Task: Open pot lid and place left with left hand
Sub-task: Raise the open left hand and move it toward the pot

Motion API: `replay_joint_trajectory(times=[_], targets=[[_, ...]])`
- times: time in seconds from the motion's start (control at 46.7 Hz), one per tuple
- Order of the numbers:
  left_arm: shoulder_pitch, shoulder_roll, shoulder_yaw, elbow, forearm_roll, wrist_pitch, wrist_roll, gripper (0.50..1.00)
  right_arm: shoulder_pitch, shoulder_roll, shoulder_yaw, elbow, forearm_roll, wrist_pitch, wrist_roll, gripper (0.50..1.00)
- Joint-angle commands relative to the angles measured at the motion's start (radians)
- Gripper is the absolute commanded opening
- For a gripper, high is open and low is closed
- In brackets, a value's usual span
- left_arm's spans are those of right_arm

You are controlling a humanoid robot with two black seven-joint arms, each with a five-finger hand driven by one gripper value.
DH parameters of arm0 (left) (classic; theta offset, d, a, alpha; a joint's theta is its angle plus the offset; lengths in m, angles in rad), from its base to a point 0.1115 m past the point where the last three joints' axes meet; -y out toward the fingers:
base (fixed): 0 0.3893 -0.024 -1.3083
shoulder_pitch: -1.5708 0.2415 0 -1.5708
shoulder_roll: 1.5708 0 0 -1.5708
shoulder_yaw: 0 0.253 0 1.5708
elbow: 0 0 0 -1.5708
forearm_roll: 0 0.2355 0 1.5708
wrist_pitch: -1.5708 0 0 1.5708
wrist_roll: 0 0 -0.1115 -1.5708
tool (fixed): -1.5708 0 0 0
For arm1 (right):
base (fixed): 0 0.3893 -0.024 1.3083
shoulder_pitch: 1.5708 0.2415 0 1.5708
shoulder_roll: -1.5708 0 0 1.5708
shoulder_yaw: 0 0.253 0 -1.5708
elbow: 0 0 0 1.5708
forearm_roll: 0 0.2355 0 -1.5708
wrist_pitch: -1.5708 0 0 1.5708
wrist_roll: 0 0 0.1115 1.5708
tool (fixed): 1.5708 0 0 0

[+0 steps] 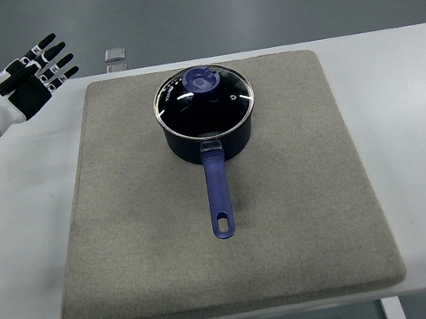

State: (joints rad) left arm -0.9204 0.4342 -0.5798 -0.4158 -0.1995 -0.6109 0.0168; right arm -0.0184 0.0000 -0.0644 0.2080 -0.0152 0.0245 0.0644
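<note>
The left hand (32, 71) is above the far left corner of the white tabletop (407, 92), with fingers spread straight and holding nothing. It is well apart from the pot (208, 131), which stands on the grey mat (306, 217), toward the mat's far edge. The glass lid (204, 99) sits on the pot. The blue handle (218, 196) points to the near edge.

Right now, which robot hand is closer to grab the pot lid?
The left hand. It hovers open off the mat's upper-left corner, while the lid sits on the pot. No right hand shows.
</note>
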Motion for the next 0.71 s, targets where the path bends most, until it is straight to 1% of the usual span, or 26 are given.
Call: replay_joint_trajectory(times=[0.0,0.364,0.599,0.685], targets=[[0.0,0.0,0.002,0.0,0.006,0.0,-0.001,0.99,0.0,0.0,0.0,0.001,0.0,0.0,0.0,0.917],[-0.009,-0.002,-0.003,0.008,-0.006,0.0,-0.003,0.99,0.0,0.0,-0.002,0.001,0.0,0.0,0.0,0.917],[-0.017,-0.008,0.014,-0.028,0.023,0.0,-0.008,0.99,0.0,0.0,0.0,0.001,-0.003,0.0,0.0,0.917],[-0.028,-0.005,0.012,-0.032,0.055,0.0,-0.024,0.99,0.0,0.0,-0.002,0.001,-0.002,0.0,0.0,0.917]])
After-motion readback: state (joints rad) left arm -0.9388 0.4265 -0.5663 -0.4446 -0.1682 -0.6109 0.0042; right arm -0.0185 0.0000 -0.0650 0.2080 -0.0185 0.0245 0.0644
